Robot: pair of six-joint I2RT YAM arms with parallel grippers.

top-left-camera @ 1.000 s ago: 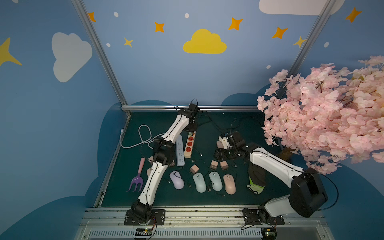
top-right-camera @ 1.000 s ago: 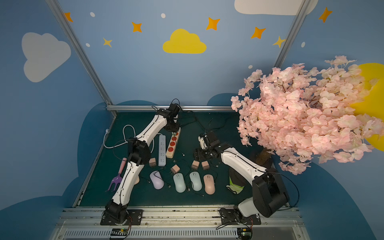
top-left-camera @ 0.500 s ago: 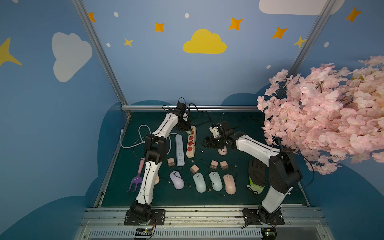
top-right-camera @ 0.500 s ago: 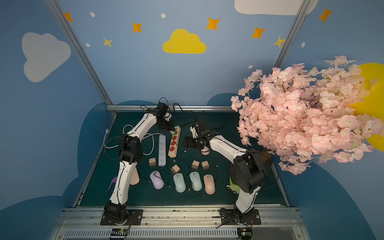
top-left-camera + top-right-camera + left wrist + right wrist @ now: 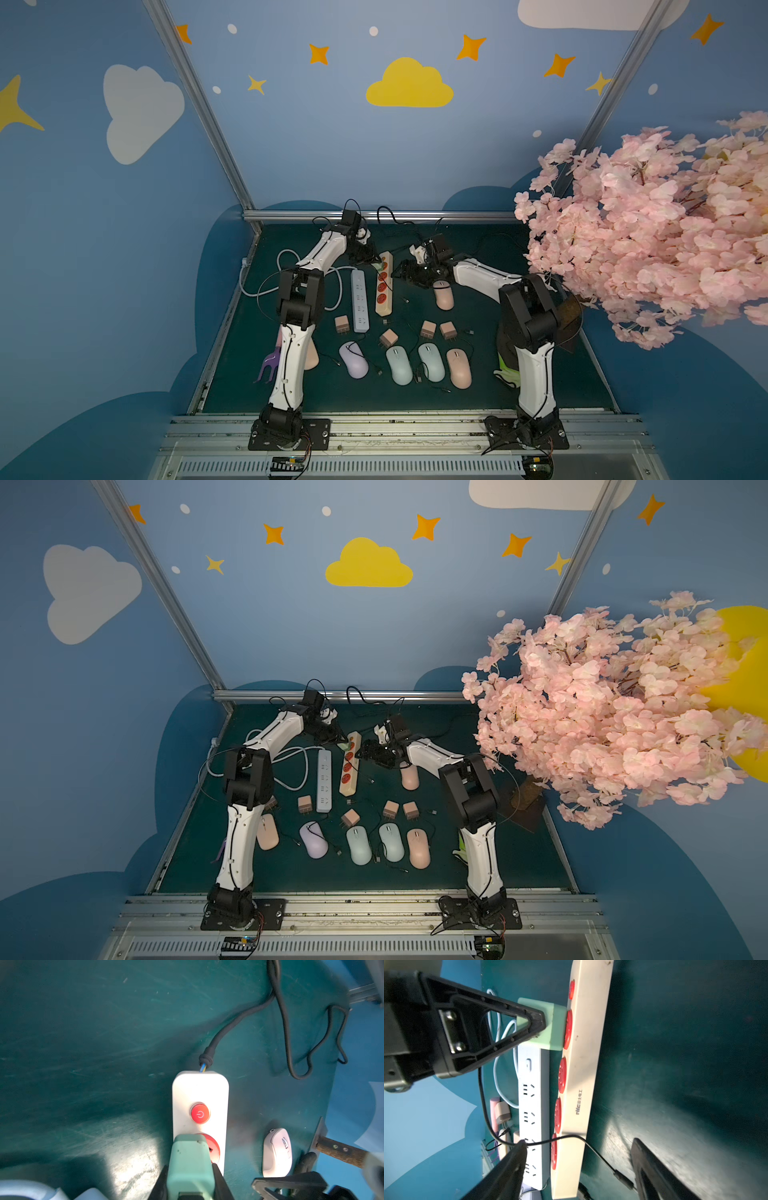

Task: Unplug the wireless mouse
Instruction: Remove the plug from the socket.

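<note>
Mint-green plug [image 5: 377, 264] sat in the beige power strip [image 5: 384, 297] on the table [image 5: 478, 399], largely hidden in both top views by the left end effector [image 5: 371, 258]; pink mouse [image 5: 444, 297] lay near.

Left wrist: jaws clamped on the plug, bases cut off.

Right wrist: right end effector [image 5: 579, 1142] spread wide, empty; black cable [image 5: 566, 1137] untraceable.
</note>
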